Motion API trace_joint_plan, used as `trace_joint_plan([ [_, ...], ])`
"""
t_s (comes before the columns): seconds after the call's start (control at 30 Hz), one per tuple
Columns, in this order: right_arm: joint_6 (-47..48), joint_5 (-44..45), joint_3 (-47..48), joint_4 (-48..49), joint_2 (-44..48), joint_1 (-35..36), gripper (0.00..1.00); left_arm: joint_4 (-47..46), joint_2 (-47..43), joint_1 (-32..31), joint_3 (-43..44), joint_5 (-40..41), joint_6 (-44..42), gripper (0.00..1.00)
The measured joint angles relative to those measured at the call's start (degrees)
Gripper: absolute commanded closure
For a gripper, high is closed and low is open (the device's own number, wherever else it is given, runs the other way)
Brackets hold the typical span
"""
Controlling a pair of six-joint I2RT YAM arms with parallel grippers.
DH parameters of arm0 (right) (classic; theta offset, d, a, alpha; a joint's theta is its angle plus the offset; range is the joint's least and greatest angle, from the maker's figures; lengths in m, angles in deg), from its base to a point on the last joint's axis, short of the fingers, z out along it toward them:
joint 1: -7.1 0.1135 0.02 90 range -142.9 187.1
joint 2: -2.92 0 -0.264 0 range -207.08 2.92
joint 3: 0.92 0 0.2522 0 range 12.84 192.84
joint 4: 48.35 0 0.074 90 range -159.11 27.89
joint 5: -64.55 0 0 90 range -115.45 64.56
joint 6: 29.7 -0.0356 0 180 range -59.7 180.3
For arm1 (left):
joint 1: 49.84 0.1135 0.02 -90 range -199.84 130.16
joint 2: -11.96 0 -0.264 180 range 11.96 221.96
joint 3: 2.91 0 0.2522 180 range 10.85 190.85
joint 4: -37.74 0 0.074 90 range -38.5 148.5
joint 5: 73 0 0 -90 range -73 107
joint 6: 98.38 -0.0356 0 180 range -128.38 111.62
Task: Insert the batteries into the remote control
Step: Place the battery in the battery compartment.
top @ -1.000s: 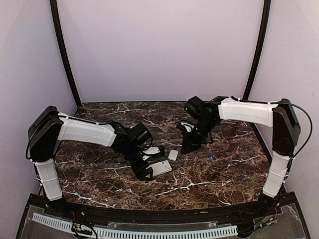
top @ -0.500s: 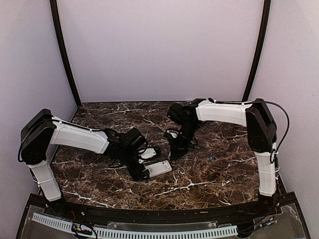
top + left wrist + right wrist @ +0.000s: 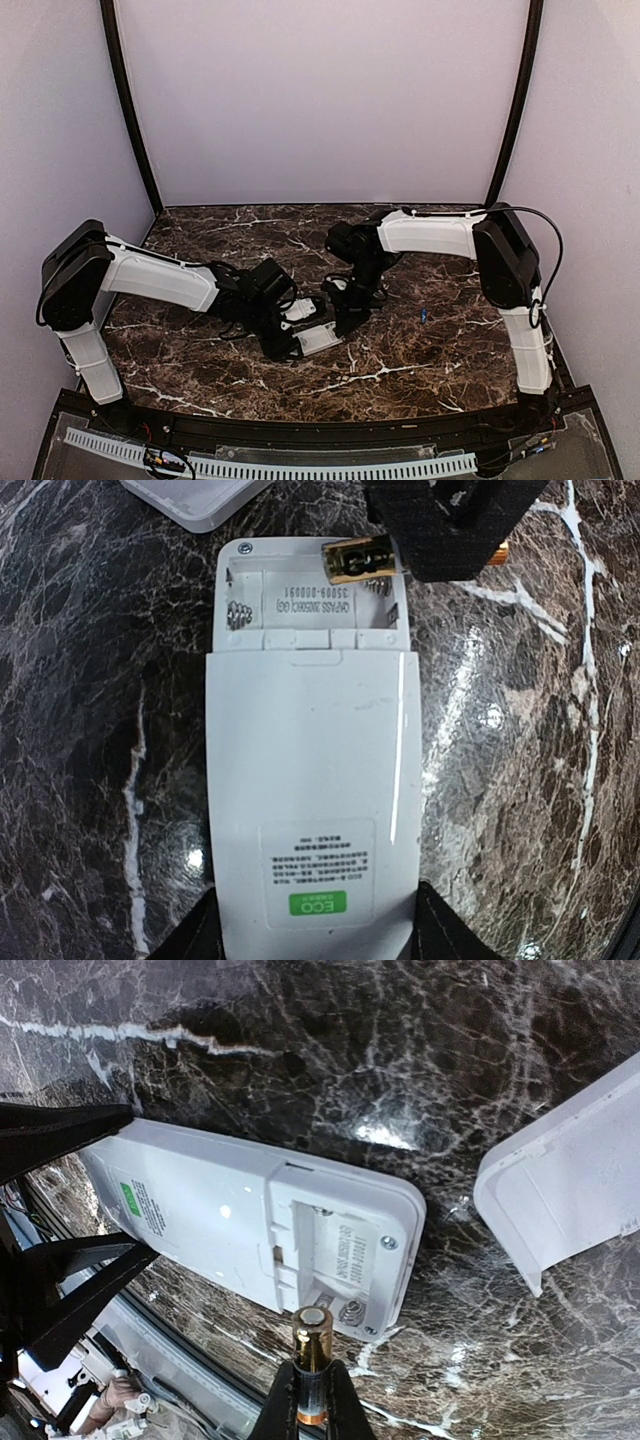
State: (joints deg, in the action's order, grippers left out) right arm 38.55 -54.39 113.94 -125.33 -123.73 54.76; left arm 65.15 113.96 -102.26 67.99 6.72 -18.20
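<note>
Holding remote back-up: left gripper clamped on label end. Right gripper clamped on battery, nose at open bay far slot, axis along slot, crosswise to remote. Second battery on table, right side.

Each arm has long white tube parts and chunky black round joints. The left arm is at 8 o'clock in the top view, and the right arm is at 2 o'clock. A thin black cable loops past the right arm's big black joint at 3 o'clock. The jaws are black, flat and pointy in both wrist views.
</note>
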Motion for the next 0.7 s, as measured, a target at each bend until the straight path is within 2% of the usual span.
trace_joint_plan([
  [0.7, 0.7, 1.1, 6.5, -3.1, -6.0, 0.1, 1.0, -0.4, 0.0, -0.2, -0.2, -0.3, -0.1, 0.54],
])
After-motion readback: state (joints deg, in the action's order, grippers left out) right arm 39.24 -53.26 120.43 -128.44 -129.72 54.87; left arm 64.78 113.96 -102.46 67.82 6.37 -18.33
